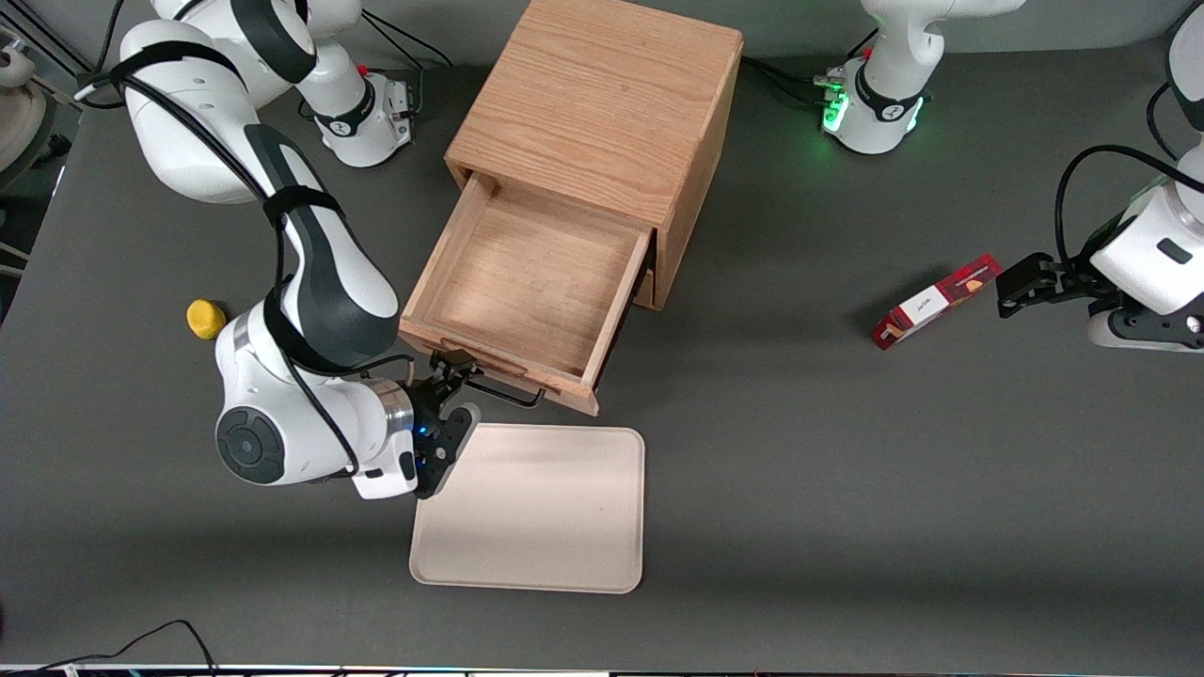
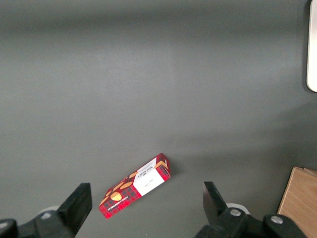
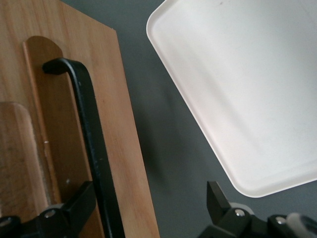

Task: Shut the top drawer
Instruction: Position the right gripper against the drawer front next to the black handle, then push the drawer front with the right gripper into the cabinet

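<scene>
The top drawer (image 1: 527,273) is pulled far out of the wooden cabinet (image 1: 602,103) and is empty inside. Its black wire handle (image 1: 508,393) runs along the front lip, facing the front camera. My gripper (image 1: 458,390) is open just in front of the drawer's front, at the working arm's end of the handle. In the right wrist view the handle (image 3: 94,148) and the oak front (image 3: 124,163) lie between my spread fingers (image 3: 79,203), and one finger sits against the handle bar. The gripper (image 3: 148,203) holds nothing. The lower drawer (image 1: 645,282) barely shows under the top one.
A beige tray (image 1: 536,508) lies on the table just in front of the drawer, close under my gripper, and shows in the right wrist view (image 3: 247,84). A yellow object (image 1: 205,318) lies by my arm. A red box (image 1: 936,301) lies toward the parked arm's end.
</scene>
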